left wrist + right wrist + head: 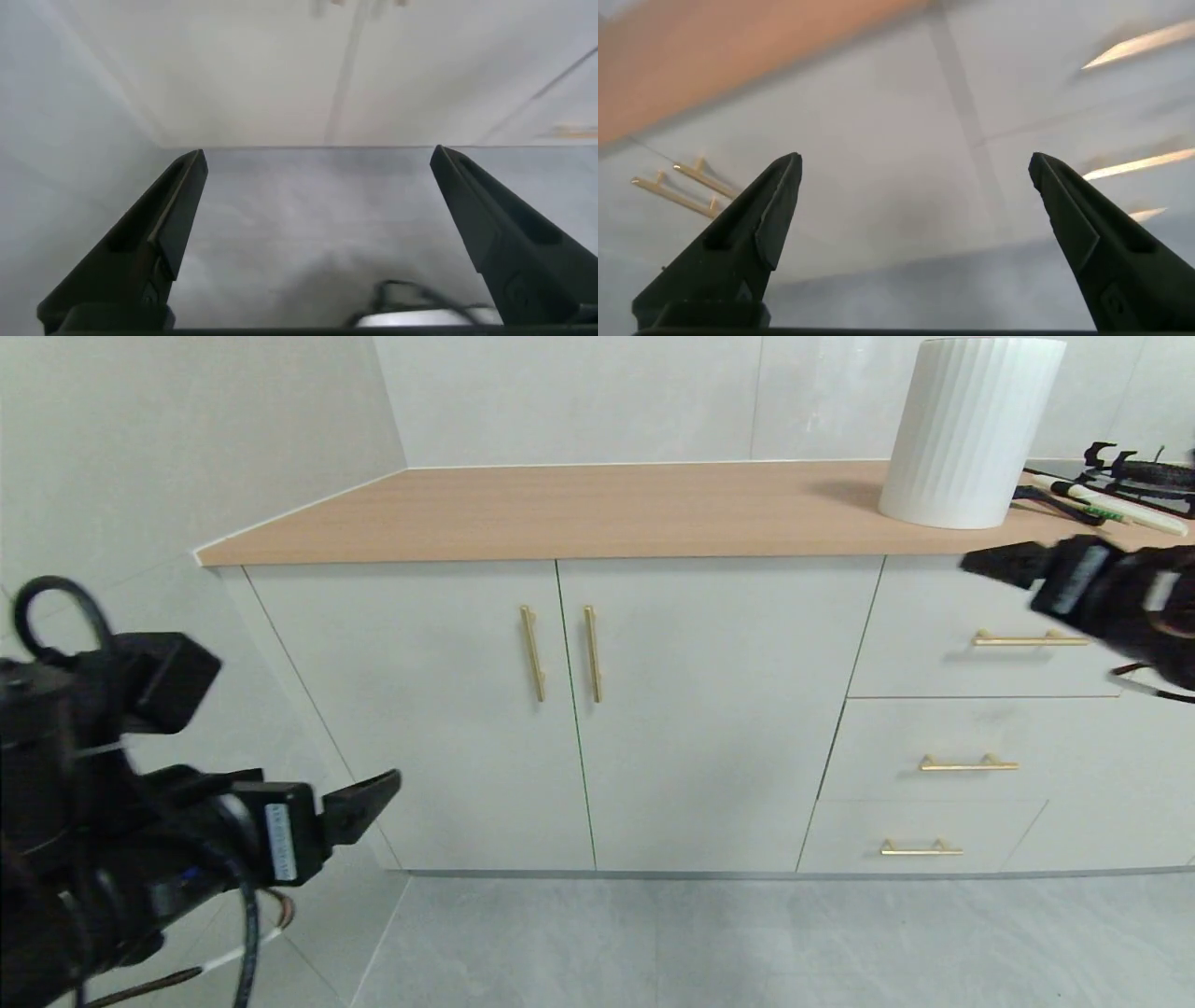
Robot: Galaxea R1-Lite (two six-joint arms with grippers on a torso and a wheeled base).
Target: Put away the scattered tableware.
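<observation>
Your left hand point(318, 154): spread wide, low by the cupboard point(709, 709).
Your right hand point(915, 159): spread wide too.
Tableware point(1120, 509): on the table point(607, 513), beside the white pot point(971, 429).

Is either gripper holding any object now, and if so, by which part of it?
Nothing is held. The left gripper and the right gripper are both open, with nothing between their jaws.

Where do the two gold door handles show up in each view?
Head view: door handles upright mid-picture, flanking the door seam.
Left wrist view: blurred, cut off at the picture's edge, flanking the seam.
Right wrist view: beside one finger, below the countertop.
Shared landmark: white cabinet doors.
</observation>
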